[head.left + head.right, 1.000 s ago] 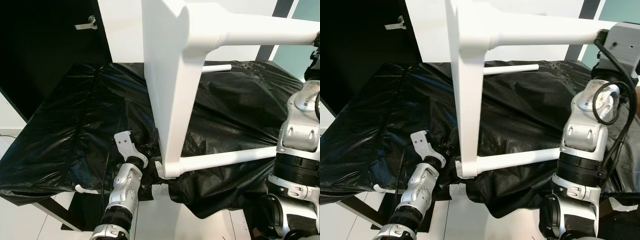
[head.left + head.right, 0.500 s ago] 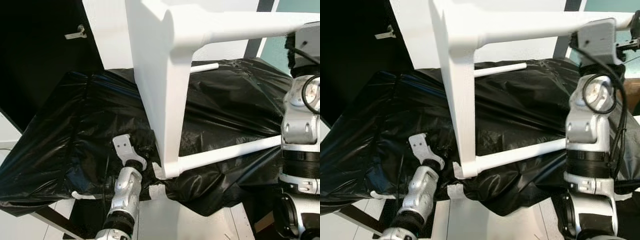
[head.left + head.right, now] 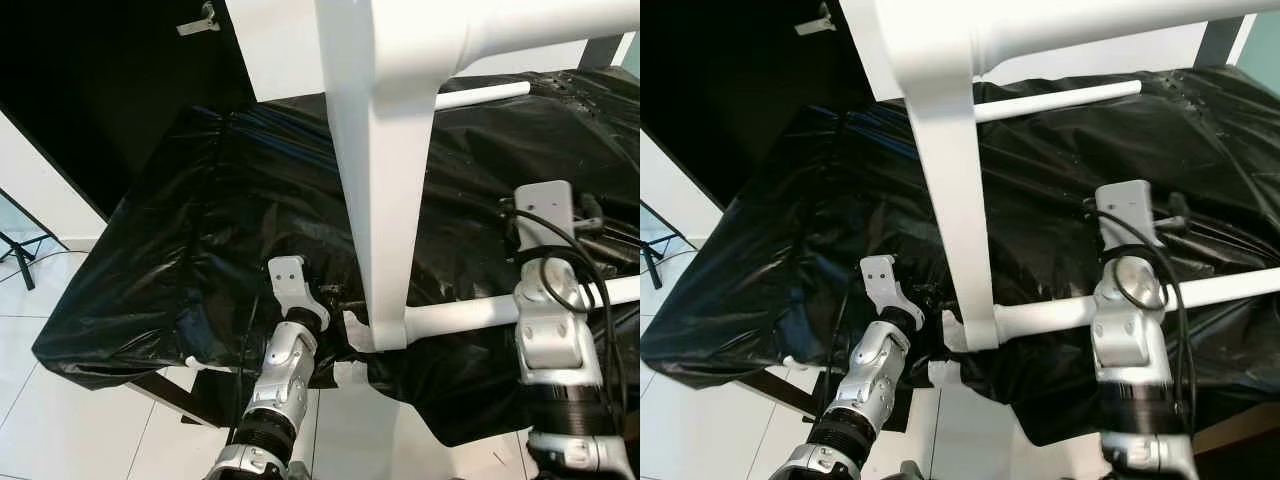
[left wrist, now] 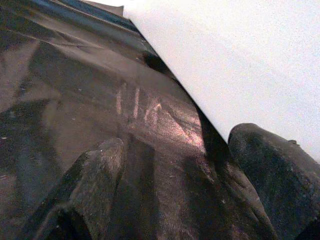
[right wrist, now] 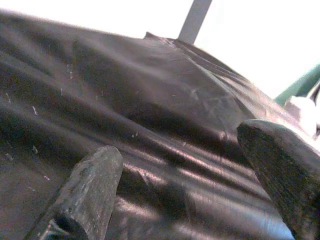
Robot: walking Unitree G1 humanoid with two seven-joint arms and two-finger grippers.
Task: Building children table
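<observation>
Item: white children's table frame (image 3: 385, 190), a flat panel with round white legs screwed in, standing on edge in the centre of the left eye frame.

Progress (judged): well on. At least two legs are fitted: one white round leg (image 3: 470, 316) runs from the panel's lower corner toward the right edge of the frame, and another leaves the top corner at the upper right. A third white rod (image 3: 1055, 100) shows behind the panel in the upper middle of the right eye frame; whether it is attached or loose cannot be told. What is left appears to be any missing leg, tightening, and setting the table upright.

Left gripper (image 4: 172, 187): low, close beside the panel's bottom corner, fingers apart and closed on nothing, black sheet between them.

Right gripper (image 5: 185, 185): over the sheet at the right, above the lower leg, fingers spread wide, holding nothing.

Surface: a worktable covered in crumpled glossy black plastic sheeting (image 3: 200, 240), draped over its edges, with white tape scraps (image 3: 350, 372) at the front edge.

Room: pale tiled floor (image 3: 60, 430) at the lower left, white wall (image 3: 275, 45) at the top, black door with a metal handle (image 3: 197, 20) at the upper left.
</observation>
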